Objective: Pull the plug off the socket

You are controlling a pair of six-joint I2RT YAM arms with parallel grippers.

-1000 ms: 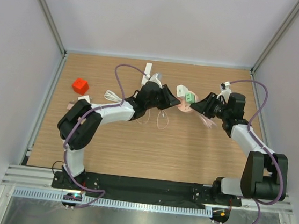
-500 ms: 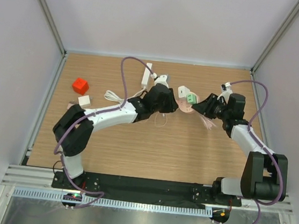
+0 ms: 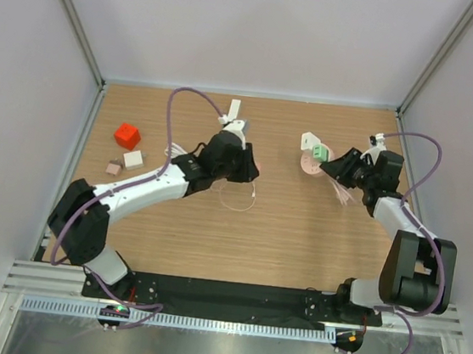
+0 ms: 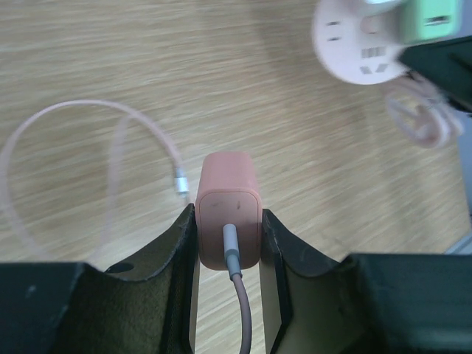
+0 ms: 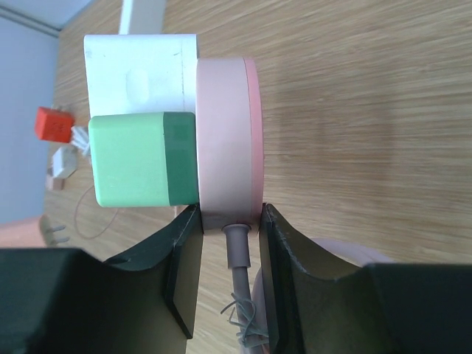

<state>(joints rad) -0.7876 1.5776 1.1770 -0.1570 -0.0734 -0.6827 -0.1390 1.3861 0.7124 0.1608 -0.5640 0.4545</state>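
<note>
My left gripper (image 4: 228, 232) is shut on a pink plug (image 4: 228, 206) with a pink cable (image 4: 242, 317) trailing from it; the plug is out of the socket and held above the table left of centre (image 3: 240, 162). My right gripper (image 5: 225, 225) is shut on the edge of the round pink socket (image 5: 227, 133), held face up at the right (image 3: 312, 158). A green plug (image 5: 140, 158) and a white plug (image 5: 140, 70) still sit in its face. The socket also shows at top right of the left wrist view (image 4: 361, 44).
A red block (image 3: 127, 135), two small adapters (image 3: 132, 159) and a white cable (image 3: 176, 150) lie at the left. A white stick (image 3: 234, 108) lies at the back. A loop of pink cable (image 3: 238, 196) lies below the left gripper. More pink cable (image 3: 342, 192) is bundled under the right gripper.
My left gripper has pulled left, away from the socket, with the pink plug in it. My right gripper has moved right and back with the socket. The two are now well apart.
</note>
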